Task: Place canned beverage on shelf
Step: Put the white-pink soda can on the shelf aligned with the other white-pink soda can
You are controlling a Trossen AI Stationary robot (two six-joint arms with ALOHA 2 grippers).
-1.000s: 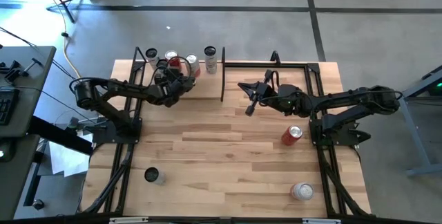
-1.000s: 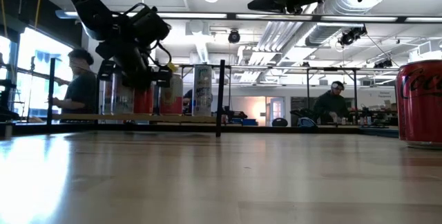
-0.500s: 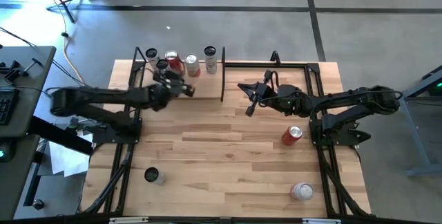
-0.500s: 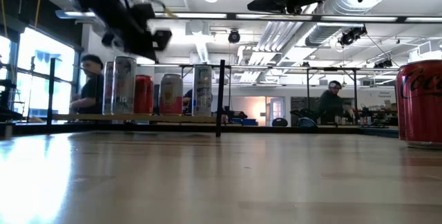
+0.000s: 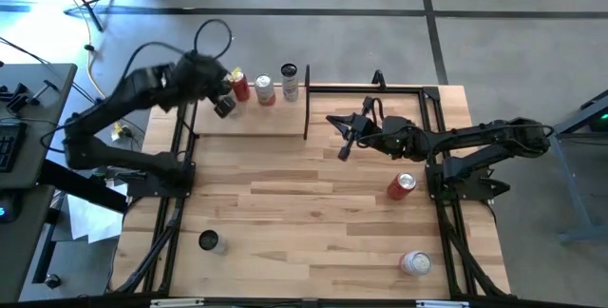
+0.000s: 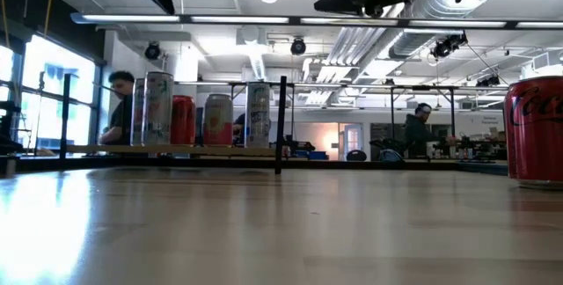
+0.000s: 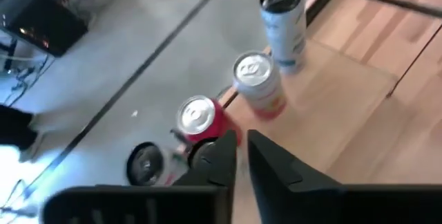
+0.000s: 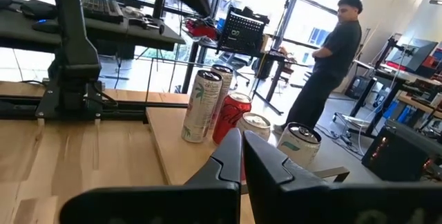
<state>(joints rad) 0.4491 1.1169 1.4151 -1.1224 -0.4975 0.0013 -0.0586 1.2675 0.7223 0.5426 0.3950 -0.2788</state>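
light: bright and even, from ceiling strip lights [image 6: 290, 21] in the low view
daylight: a window [image 6: 48, 83] glares white on that view's edge
glare: pale sheen on the near tabletop [image 6: 264, 223]
blur: left wrist view smeared; cans [image 7: 266, 86] soft
focus: the near red can [image 6: 535, 131] is soft
shadows: faint, short under the arms

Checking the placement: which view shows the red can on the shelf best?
The low view: the red can stands upright in the row on the shelf. The high view and left wrist view show mostly its top; the right wrist view hides part.
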